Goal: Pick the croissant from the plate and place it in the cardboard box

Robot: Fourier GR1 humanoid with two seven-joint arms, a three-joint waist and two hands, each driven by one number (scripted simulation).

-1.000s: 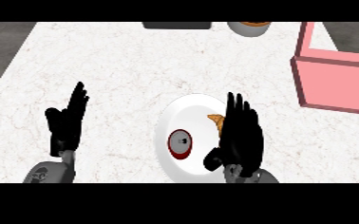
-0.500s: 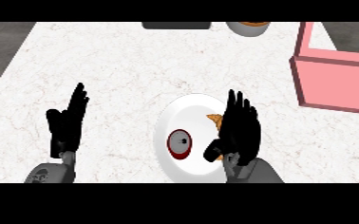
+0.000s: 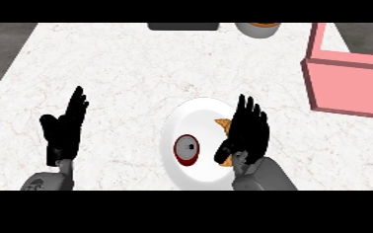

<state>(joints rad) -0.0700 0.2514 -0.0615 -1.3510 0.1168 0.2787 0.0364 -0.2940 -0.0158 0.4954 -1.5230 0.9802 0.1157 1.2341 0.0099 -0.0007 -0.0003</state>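
A white plate (image 3: 194, 116) lies on the marble counter near the front edge. On its right half sits an orange-brown croissant (image 3: 224, 125), mostly hidden under my right hand (image 3: 246, 131), which hovers over it with fingers straight and thumb turned in. A dark red round item (image 3: 186, 150) lies on the plate's left part. The box (image 3: 341, 76), pink-walled, stands at the right edge, well beyond the hand. My left hand (image 3: 65, 128) rests open at the lower left, fingers up.
A dark flat object (image 3: 183, 26) lies at the counter's far edge. Next to it a grey bowl (image 3: 258, 29) holds something orange. The counter's left edge meets a darker floor strip (image 3: 13, 42).
My right hand has shifted slightly up and toward the plate's left side, covering less of the croissant. The left hand has stayed put.
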